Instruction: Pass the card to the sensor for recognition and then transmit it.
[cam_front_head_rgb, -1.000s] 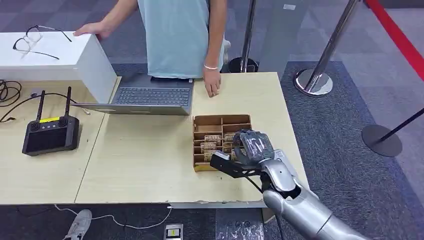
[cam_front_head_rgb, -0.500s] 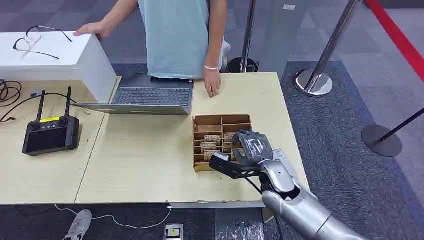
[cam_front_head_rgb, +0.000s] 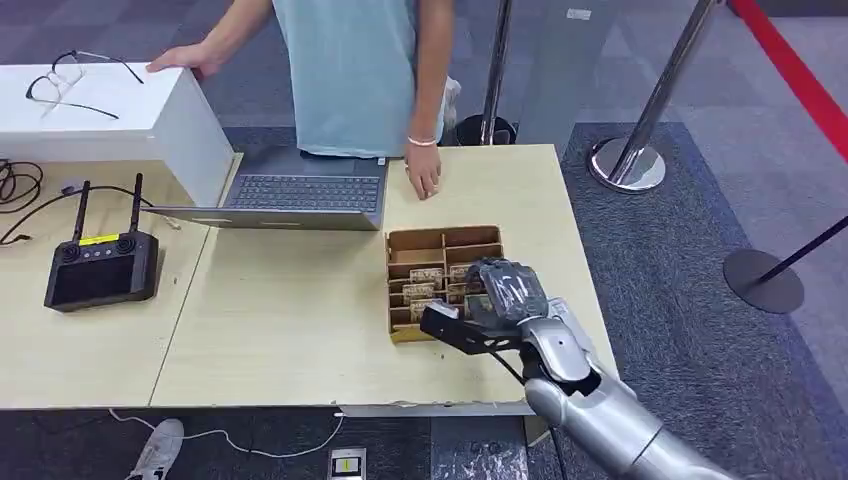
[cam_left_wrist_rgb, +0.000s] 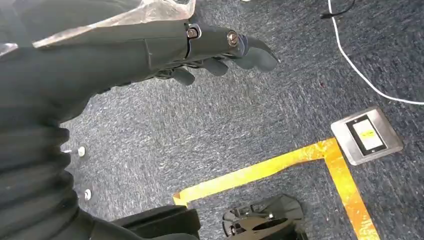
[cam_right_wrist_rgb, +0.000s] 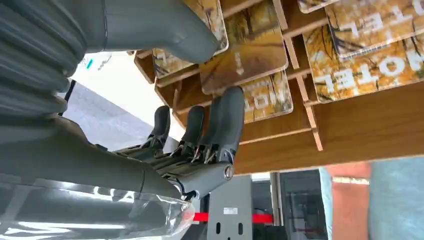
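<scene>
Over the near right part of the desk (cam_front_head_rgb: 300, 300), the right hand (cam_front_head_rgb: 500, 295) hangs above the cardboard card box (cam_front_head_rgb: 440, 245), covering the box's near right compartments; against the frames from a second ago it has barely shifted, perhaps a touch toward the box, and the silver right arm still comes up from the desk's near right corner at the same slant. From the right wrist camera the hand's fingers (cam_right_wrist_rgb: 222, 120) reach straight out, side by side, toward the cards (cam_right_wrist_rgb: 360, 65) standing in their slots, with the thick thumb (cam_right_wrist_rgb: 165, 27) extended apart from them on the other side of one card (cam_right_wrist_rgb: 247, 50); the fingertips lie at that card's edge, but whether thumb and fingers truly pinch it I cannot tell. The cards are yellow-brown and carry the word MOTEL. The box sits toward the desk's right edge, nearer the front than the back. The left hand (cam_left_wrist_rgb: 210, 47) hangs over blue-grey carpet, fingers nearly straight and holding nothing. At the far edge a person's hand (cam_front_head_rgb: 425, 175) rests in about the same place as a second ago, beside a grey laptop (cam_front_head_rgb: 300, 195). A black controller (cam_front_head_rgb: 100, 265) lies at the left.
</scene>
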